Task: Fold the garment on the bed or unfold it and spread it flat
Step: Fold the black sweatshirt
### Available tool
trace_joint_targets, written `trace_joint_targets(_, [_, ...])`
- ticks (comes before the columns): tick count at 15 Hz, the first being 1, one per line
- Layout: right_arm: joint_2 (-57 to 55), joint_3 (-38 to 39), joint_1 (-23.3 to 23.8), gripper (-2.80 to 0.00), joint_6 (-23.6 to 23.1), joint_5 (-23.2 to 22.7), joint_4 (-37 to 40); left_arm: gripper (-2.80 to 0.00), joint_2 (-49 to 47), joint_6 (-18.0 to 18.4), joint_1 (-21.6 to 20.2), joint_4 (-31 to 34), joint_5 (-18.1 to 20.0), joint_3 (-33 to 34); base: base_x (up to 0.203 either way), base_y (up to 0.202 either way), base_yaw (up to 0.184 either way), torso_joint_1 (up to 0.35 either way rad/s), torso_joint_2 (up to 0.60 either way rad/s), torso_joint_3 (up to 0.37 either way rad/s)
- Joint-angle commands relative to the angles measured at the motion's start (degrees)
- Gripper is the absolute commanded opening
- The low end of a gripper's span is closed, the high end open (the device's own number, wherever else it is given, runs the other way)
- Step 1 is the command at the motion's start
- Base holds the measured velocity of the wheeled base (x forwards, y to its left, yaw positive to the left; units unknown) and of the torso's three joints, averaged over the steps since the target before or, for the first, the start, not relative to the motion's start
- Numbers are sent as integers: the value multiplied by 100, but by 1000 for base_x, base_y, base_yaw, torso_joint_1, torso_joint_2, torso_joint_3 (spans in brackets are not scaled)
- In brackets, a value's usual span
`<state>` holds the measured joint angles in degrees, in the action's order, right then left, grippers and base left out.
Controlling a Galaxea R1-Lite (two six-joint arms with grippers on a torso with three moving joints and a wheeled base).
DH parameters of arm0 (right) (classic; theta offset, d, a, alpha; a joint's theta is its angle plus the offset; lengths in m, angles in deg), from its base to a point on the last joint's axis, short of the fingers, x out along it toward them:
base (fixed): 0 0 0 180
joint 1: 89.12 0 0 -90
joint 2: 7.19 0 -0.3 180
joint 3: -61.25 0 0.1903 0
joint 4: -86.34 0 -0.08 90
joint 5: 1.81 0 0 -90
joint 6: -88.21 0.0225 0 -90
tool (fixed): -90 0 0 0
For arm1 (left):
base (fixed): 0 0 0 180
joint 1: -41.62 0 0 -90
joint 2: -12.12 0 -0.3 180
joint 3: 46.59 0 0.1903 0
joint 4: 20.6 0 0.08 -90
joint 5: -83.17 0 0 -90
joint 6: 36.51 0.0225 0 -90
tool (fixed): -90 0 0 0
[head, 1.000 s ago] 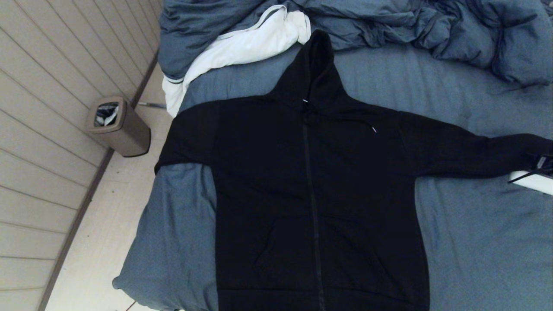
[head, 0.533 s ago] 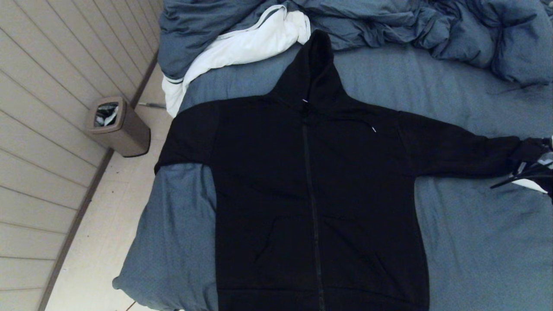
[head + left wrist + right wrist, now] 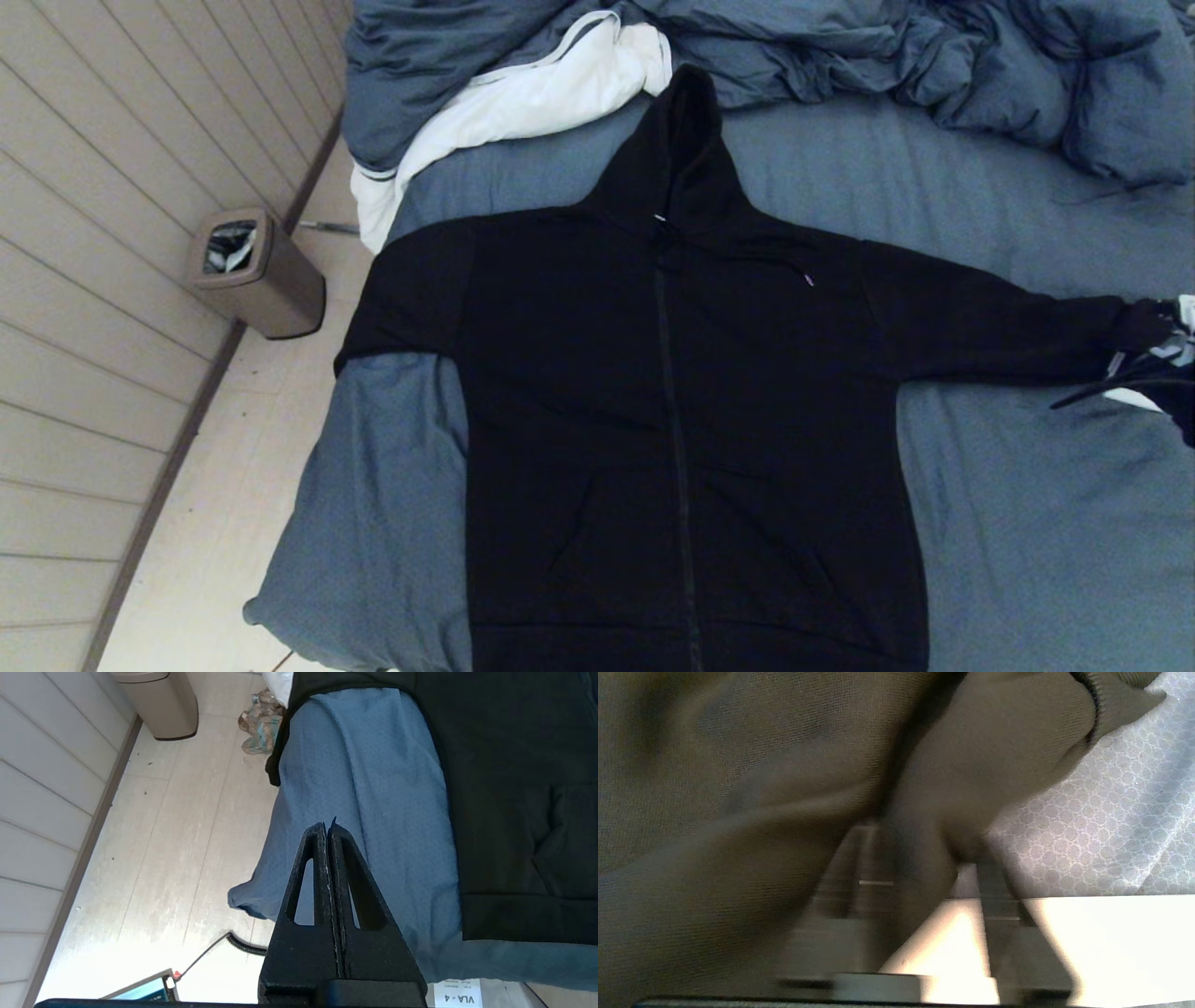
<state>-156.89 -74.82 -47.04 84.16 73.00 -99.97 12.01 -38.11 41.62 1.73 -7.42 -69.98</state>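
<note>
The black hooded garment (image 3: 672, 420) lies face up on the bed (image 3: 1027, 523), zipper closed, hood toward the duvet. Its right sleeve stretches out sideways; the left sleeve hangs over the bed's edge. My right gripper (image 3: 1141, 359) is at the right sleeve's cuff (image 3: 1134, 325) by the picture's right edge. In the right wrist view a fold of sleeve (image 3: 994, 742) fills the gap between the fingers of the right gripper (image 3: 920, 849), closing on it above the sheet (image 3: 1111, 826). My left gripper (image 3: 327, 828) is shut and empty, parked over the bed's near left corner, beside the garment's hem (image 3: 514, 919).
A puffy blue-grey duvet (image 3: 840, 47) with a white cloth beside it is heaped at the far end. A waste bin (image 3: 252, 273) stands on the floor by the panelled wall. A crumpled cloth (image 3: 259, 725) and a coiled cable (image 3: 243, 945) lie on the floor.
My right gripper has come down onto the sleeve cuff and is closing on it. The cuff end has bunched and drawn inward a little. The left arm is still.
</note>
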Motion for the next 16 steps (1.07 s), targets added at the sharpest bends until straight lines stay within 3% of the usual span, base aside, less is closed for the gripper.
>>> trace_joint_targets(1, [62, 3, -7, -280, 1, -2, -17, -280, 2, -7, 0, -2, -2, 2, 0, 0, 0, 0, 0, 0])
trace_joint_targets(10, [947, 136, -250, -280, 944, 677, 13, -280, 2, -7, 0, -2, 7, -9, 0, 0, 0, 0, 0, 0])
trace_joint_targets(13, [1467, 459, -603, -280, 1179, 1067, 30, -280, 2, -7, 0, -2, 7, 1, 0, 0, 0, 0, 0, 0])
trace_joint_targets(16, [2287, 1038, -1345, -280, 1353, 1193, 277, -280, 2, 1, 0, -2, 7, 2, 0, 0, 0, 0, 0, 0])
